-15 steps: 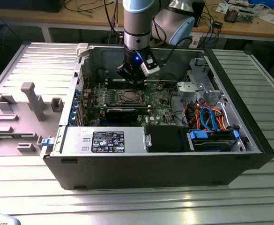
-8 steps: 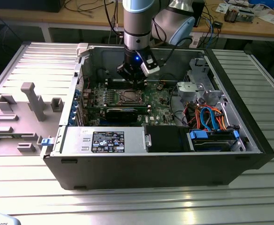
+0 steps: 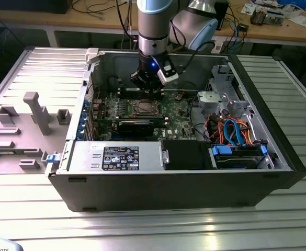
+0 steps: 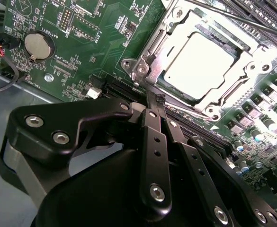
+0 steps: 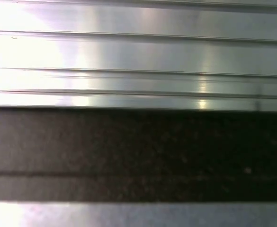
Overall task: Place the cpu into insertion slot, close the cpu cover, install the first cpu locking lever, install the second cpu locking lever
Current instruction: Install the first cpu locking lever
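Black linkage of the claw (image 4: 158,100) sits closest to you in the second wrist view. Its 2 fingers are clenched tip to tip; you can't tell whether anything thin is pinched there. The tips are right at the near corner of the cpu cover (image 4: 169,38), touching or almost.

Progress, as a judgement: the cpu (image 4: 200,64) is already seated in the insertion slot (image 3: 142,109), just beyond the claw tips. The cover lies flat around it, with the cpu top showing through the window. Steps 1 and 2 look done.

Levers: 1 thin lever rod (image 4: 242,21) runs along the cover's far side from the claw; hooked or not, can't tell. The claw-side lever shows at the fingertips, but not whether it's hooked, so count the lever work as open.

Containers: the open computer case (image 3: 168,191) holds the green motherboard (image 4: 95,42) under the claw. It also holds a black expansion card (image 3: 137,125) just beyond the slot from the claw, and orange and blue cables (image 3: 231,130) well off to one side. A grey fixture tray (image 3: 56,141) outside the case, well apart from the claw, carries grey blocks.
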### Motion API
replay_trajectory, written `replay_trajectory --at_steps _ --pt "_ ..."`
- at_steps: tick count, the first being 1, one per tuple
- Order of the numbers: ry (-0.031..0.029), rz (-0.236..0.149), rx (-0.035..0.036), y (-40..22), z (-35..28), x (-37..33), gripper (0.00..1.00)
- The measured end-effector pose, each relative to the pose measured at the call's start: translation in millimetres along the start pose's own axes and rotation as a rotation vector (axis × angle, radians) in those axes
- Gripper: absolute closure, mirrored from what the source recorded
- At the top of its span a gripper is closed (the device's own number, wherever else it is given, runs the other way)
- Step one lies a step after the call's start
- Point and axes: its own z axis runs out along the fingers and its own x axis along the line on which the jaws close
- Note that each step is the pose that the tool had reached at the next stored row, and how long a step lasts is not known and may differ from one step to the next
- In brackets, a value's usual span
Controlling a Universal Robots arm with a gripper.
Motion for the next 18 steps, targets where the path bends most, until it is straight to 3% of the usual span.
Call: replay_trajectory --at_steps 2,18 --pt "0.0001 0.0 0.004 0.0 0.2 0.0 0.89" --pt "0.0 0.0 0.0044 -0.2 4.2 -0.1 0.89"
